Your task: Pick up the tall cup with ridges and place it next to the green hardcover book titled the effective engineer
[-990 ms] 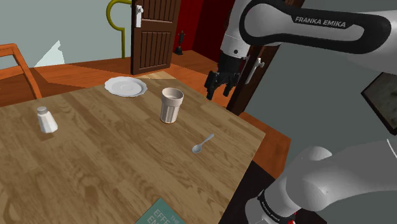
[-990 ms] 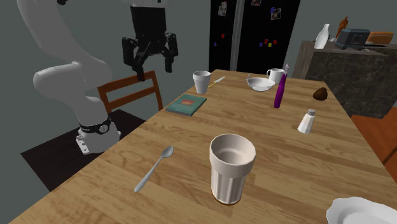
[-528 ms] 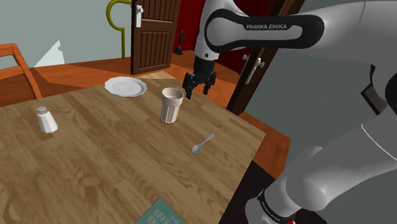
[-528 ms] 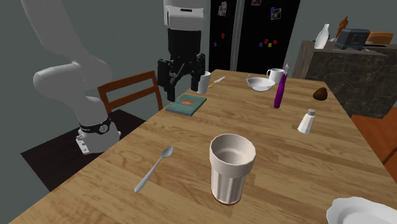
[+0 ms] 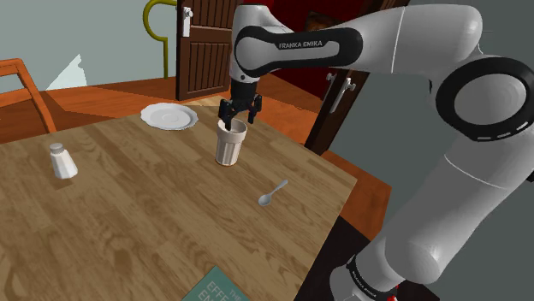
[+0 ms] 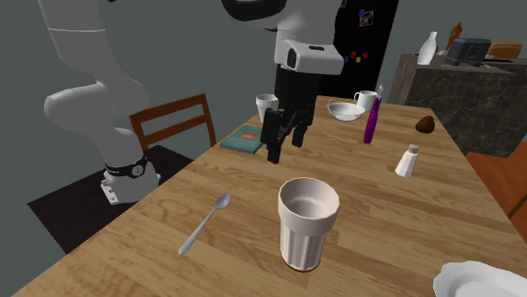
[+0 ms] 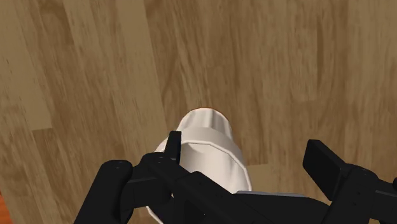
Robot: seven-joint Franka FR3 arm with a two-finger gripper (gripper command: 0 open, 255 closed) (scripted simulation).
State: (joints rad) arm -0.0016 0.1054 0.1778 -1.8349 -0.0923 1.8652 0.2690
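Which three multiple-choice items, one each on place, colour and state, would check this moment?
1. In the second exterior view, where is the spoon relative to the ridged cup?
A to its left, lying flat
B inside it
C propped against it
2. What colour is the bottle beside the bowl?
A purple
B yellow
C orange
3. What is the gripper doing?
A shut on the ridged cup
B open above the ridged cup
C shut on the spoon
Key: 1 A, the spoon lies apart from the cup. 2 A, its body is purple. 3 B, in the wrist view the fingers stand apart, not clasping the cup.
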